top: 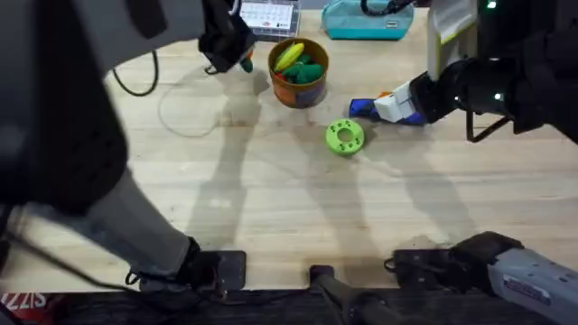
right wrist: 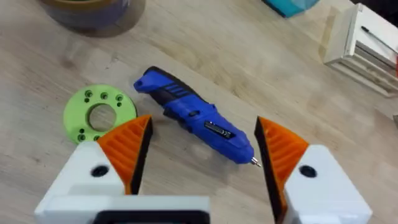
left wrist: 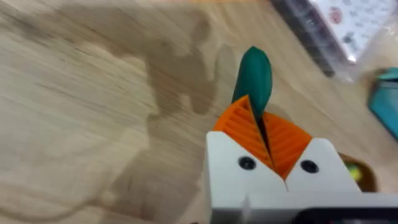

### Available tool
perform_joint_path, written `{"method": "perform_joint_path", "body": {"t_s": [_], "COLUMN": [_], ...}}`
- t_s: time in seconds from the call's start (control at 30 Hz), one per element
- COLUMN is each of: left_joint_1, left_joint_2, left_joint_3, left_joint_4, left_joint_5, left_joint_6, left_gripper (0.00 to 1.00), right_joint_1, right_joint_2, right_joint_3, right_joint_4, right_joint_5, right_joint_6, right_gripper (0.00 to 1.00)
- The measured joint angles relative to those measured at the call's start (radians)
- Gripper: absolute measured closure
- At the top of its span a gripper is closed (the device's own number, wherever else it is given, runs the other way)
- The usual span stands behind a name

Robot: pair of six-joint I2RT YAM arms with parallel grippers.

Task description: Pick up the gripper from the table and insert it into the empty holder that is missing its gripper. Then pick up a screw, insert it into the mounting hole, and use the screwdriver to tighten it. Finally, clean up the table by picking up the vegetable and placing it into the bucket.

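Arm bases and dark hardware line the bottom edge of the overhead view, on a pale wooden counter [top: 271, 208].

Centre frame, slightly right: a lime-green round disc [top: 344, 136] with a central hole lies flat on the counter, close beside the right tool and well apart from the left one.

Right of centre: the right tool [top: 397, 106] hangs low over the counter, its orange ribbed pads [right wrist: 127, 146] spread wide and holding nothing. In the right wrist view the blue screwdriver [right wrist: 196, 119] lies on the counter between and beyond the two fingers, touching neither, with the disc just beside its blunt end.

Upper centre: the orange-brown bucket [top: 299, 86] stands upright and holds a yellow toy piece [top: 289, 56] and a lumpy green toy piece [top: 310, 70].

Upper left of centre: the left tool [top: 242, 61] is just left of the bucket rim. In the left wrist view its pads [left wrist: 239, 121] are pressed together on the dark teal-green vegetable [left wrist: 255, 78], which projects past the fingertips above the counter.

Top edge: a teal zip pouch [top: 366, 23] lies at upper right of centre, and a clear plastic case [top: 269, 18] sits left of it.
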State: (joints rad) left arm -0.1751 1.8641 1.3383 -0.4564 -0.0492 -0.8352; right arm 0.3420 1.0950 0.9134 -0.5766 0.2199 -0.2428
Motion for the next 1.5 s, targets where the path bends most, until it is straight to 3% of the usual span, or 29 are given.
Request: {"method": "perform_joint_path", "body": {"t_s": [0.23, 0.5, 0.6, 0.7, 0.83, 0.87, 1.03, 1.07, 1.13, 1.23, 1.3, 1.37, 1.5], "left_joint_1": [-0.056, -0.239, -0.306, -0.342, -0.349, -0.344, -0.342, -0.342, -0.341, -0.338, -0.338, -0.338, -0.338], "left_joint_2": [-0.265, -0.445, -0.43, -0.378, -0.269, -0.165, -0.112, -0.115, -0.119, -0.118, -0.12, -0.131, -0.21], "left_joint_3": [-0.001, 0.0, 0.0, 0.0, -0.001, -0.001, -0.002, -0.002, -0.002, -0.002, -0.002, -0.002, -0.004], "left_joint_4": [-0.116, -0.181, -0.194, -0.173, -0.07, 0.002, 0.002, -0.003, -0.011, -0.027, -0.03, -0.031, -0.086], "left_joint_5": [0.001, 0.052, 0.053, 0.013, -0.044, -0.07, -0.081, -0.083, -0.097, -0.097, -0.097, -0.097, -0.097], "left_joint_6": [0.102, 0.292, 0.329, 0.348, 0.386, 0.415, 0.427, 0.43, 0.439, 0.441, 0.442, 0.442, 0.443], "left_gripper": [0.975, 0.976, 0.976, 0.976, 0.976, 0.976, 0.976, 0.95, 0.763, 0.327, 0.146, 0.071, 0.049], "right_joint_1": [0.0, 0.0, 0.0, 0.0, 0.0, 0.0, 0.0, 0.0, 0.0, 0.0, 0.0, 0.0, 0.0], "right_joint_2": [0.0, 0.0, 0.0, 0.0, 0.0, 0.0, 0.0, 0.0, 0.0, 0.0, 0.0, 0.0, -0.006], "right_joint_3": [0.0, 0.0, 0.0, 0.0, 0.0, 0.0, 0.0, 0.0, 0.0, 0.0, 0.0, 0.0, 0.0], "right_joint_4": [0.0, 0.0, 0.0, 0.0, -0.002, -0.003, -0.007, -0.007, -0.008, -0.008, -0.008, -0.008, -0.008], "right_joint_5": [0.0, 0.0, 0.0, 0.0, 0.0, 0.0, 0.0, 0.0, 0.0, 0.0, 0.002, 0.01, 0.051], "right_joint_6": [0.0, 0.0, 0.0, 0.0, 0.0, 0.0, 0.0, 0.0, 0.0, 0.0, 0.0, 0.0, 0.0], "right_gripper": [0.055, 0.055, 0.055, 0.055, 0.055, 0.055, 0.055, 0.055, 0.055, 0.055, 0.055, 0.055, 0.055]}}
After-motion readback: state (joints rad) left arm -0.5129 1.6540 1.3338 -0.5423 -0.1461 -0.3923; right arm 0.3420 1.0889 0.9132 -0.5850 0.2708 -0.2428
